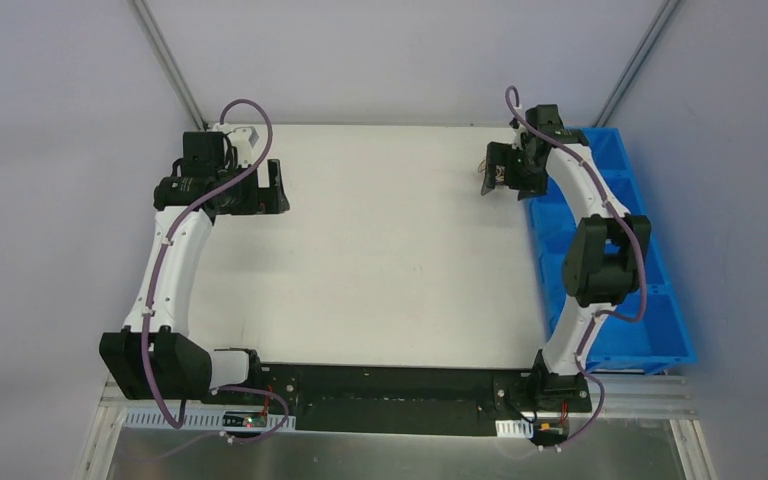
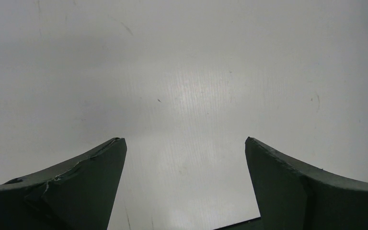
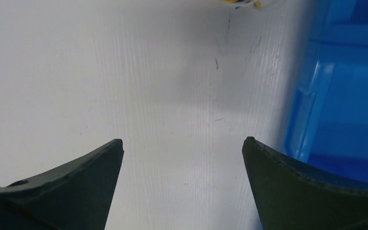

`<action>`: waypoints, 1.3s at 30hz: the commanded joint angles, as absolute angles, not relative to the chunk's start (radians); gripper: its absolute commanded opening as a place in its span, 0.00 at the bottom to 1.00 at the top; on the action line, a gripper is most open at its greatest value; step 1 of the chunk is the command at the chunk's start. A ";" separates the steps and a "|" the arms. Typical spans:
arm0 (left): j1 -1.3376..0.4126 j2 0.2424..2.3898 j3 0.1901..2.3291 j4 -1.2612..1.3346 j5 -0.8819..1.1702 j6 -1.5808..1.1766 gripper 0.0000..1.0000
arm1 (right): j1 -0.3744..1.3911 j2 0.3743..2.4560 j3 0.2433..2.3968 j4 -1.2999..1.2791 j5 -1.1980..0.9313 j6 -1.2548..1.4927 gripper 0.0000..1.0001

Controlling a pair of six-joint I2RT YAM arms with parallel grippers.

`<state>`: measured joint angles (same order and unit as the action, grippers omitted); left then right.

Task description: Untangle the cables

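Note:
Of the cables, only a small yellow-orange bit (image 3: 242, 3) shows at the top edge of the right wrist view on the white table; more of them shows by my right gripper in the top view. My right gripper (image 3: 184, 140) is open and empty over the white table, close to the blue bin, and well short of that bit. In the top view it (image 1: 490, 172) sits at the far right. My left gripper (image 2: 185, 140) is open and empty over bare white table; in the top view it (image 1: 278, 188) is at the far left.
A blue compartment bin (image 1: 620, 260) runs along the table's right edge under the right arm; its wall (image 3: 311, 110) shows beside my right finger. Grey walls close in the table (image 1: 380, 250) at the back and sides. The black base plate (image 1: 390, 398) lies at the near edge.

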<state>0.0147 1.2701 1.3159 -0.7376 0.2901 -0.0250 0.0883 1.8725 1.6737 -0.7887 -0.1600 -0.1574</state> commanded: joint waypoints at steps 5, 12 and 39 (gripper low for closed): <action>0.020 1.278 1.280 -0.687 0.363 -0.082 1.00 | 0.104 2.086 1.876 -0.634 0.020 -0.156 0.99; 0.020 1.272 1.260 -0.671 0.366 -0.082 1.00 | 0.116 2.297 2.071 -0.569 0.160 -0.142 0.91; -0.121 1.421 1.217 -0.295 1.046 -0.320 0.96 | 0.513 1.774 1.770 -0.868 -0.985 -0.137 0.00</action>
